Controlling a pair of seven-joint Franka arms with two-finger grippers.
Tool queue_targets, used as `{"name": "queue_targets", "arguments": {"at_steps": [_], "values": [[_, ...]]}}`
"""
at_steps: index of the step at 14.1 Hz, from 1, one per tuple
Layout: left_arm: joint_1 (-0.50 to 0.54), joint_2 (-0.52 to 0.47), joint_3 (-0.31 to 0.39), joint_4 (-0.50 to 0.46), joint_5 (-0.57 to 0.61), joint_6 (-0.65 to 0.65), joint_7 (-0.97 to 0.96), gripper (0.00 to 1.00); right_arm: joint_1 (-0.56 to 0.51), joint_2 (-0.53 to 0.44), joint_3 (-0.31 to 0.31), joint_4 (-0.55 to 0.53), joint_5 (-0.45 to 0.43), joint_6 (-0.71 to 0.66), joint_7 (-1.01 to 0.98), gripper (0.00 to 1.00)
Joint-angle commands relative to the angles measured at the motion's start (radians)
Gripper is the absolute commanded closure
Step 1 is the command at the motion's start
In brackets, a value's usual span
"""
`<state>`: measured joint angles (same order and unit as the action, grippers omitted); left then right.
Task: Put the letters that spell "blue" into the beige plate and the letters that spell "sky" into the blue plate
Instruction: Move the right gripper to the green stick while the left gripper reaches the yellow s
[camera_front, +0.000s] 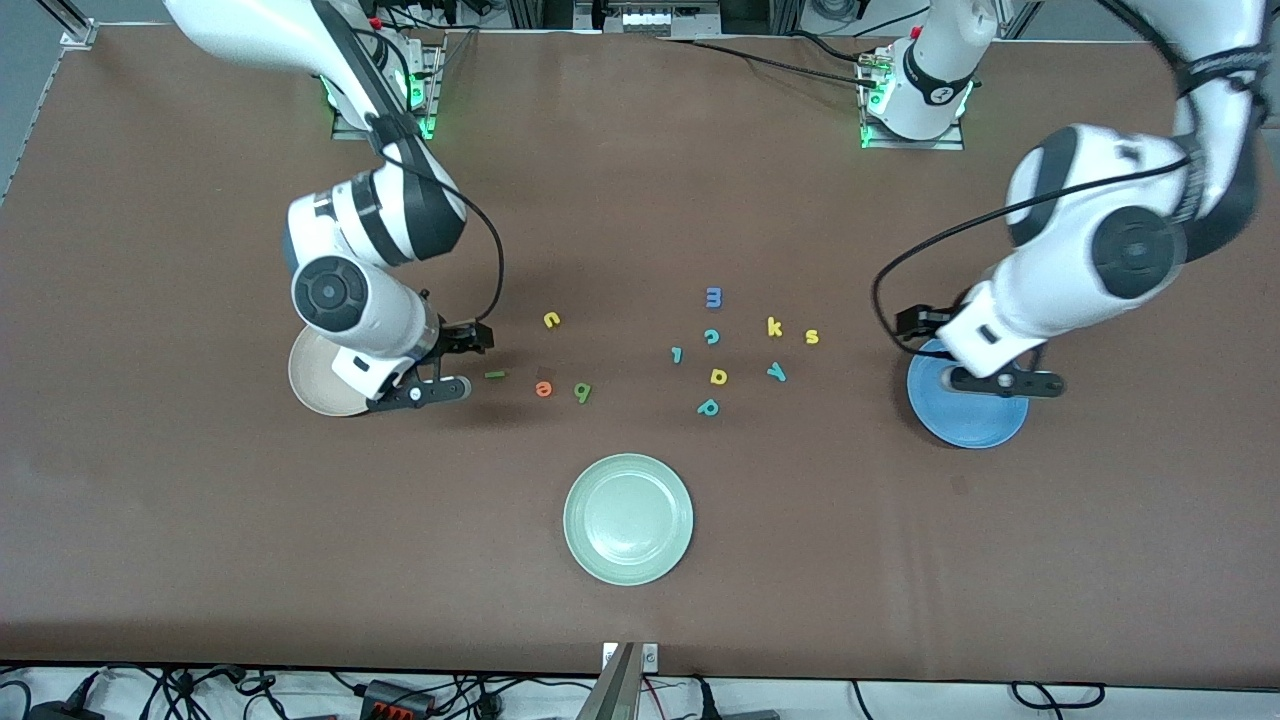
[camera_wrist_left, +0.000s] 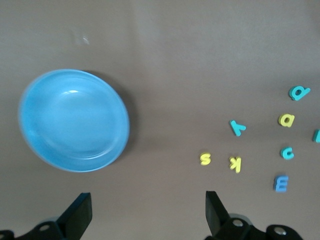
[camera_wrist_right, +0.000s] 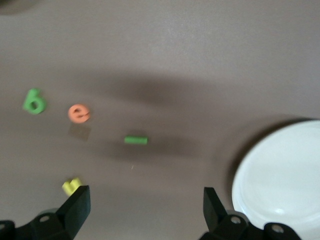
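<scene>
The beige plate (camera_front: 312, 385) lies at the right arm's end, half hidden under my open right gripper (camera_front: 445, 365) (camera_wrist_right: 145, 197). Beside it lie the green bar "l" (camera_front: 495, 375) (camera_wrist_right: 136, 140), orange "e" (camera_front: 543, 389) (camera_wrist_right: 79, 113), green "b" (camera_front: 582, 393) (camera_wrist_right: 34, 101) and yellow "u" (camera_front: 551, 319) (camera_wrist_right: 71, 185). The blue plate (camera_front: 968, 418) (camera_wrist_left: 74, 120) sits at the left arm's end, with my open, empty left gripper (camera_front: 960, 352) (camera_wrist_left: 148, 202) above its rim. Yellow "k" (camera_front: 774, 326) (camera_wrist_left: 235, 163), yellow "s" (camera_front: 812, 337) (camera_wrist_left: 205, 159) and teal "y" (camera_front: 776, 372) (camera_wrist_left: 237, 127) lie mid-table.
A pale green plate (camera_front: 628, 518) lies nearer the front camera at mid-table. Spare letters sit among the "sky" group: blue "m" (camera_front: 714, 297), teal "c" (camera_front: 711, 336), a teal hooked letter (camera_front: 677, 354), yellow "a" (camera_front: 718, 376) and teal "p" (camera_front: 708, 407).
</scene>
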<state>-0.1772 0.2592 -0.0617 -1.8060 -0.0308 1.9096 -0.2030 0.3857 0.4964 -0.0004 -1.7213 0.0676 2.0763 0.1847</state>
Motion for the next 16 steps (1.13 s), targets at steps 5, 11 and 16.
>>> {"name": "queue_targets", "arguments": {"at_steps": [5,11,16], "values": [[-0.025,-0.008,-0.072,-0.379,0.011,0.429,-0.179,0.0,-0.005,0.102,-0.003,0.009,0.012,0.044,0.468,0.0],[-0.054,0.123,-0.073,-0.434,0.011,0.701,-0.193,0.0,0.016,0.138,-0.003,0.011,0.029,0.09,0.956,0.0],[-0.085,0.158,-0.073,-0.432,0.011,0.706,-0.214,0.0,0.048,0.155,-0.003,-0.007,0.031,0.185,1.128,0.22]]}}
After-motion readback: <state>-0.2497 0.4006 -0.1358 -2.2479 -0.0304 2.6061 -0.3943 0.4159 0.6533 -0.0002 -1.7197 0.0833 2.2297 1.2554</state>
